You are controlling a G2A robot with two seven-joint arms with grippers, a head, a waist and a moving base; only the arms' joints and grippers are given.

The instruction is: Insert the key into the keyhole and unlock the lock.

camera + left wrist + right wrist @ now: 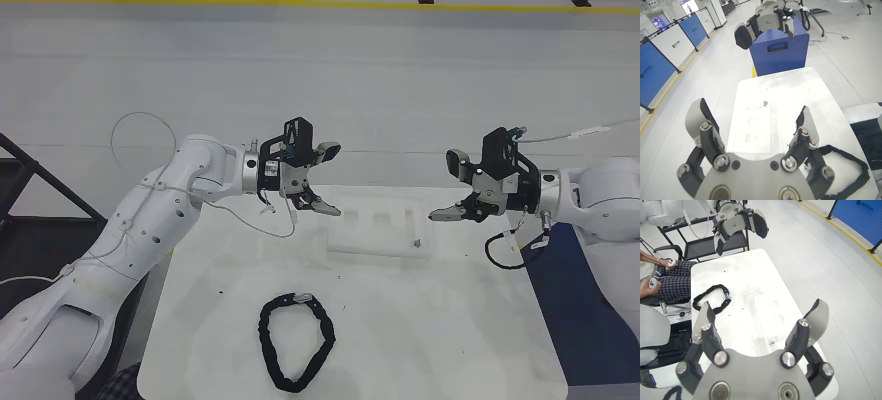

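Note:
A black fabric-covered chain lock lies in a loop near the table's front edge, its metal lock end at the top of the loop. The small metal key stands at the right end of a white foam tray. My left gripper hovers open above the tray's left end, holding nothing. Facing it, my right gripper is open and empty just right of the key. The left wrist view has the key ahead of the left gripper. The key sits well below the right gripper.
The white table is narrow, with rounded corners. A blue cabinet stands beyond its right end and a black cart beyond its left end. The tray has three square recesses.

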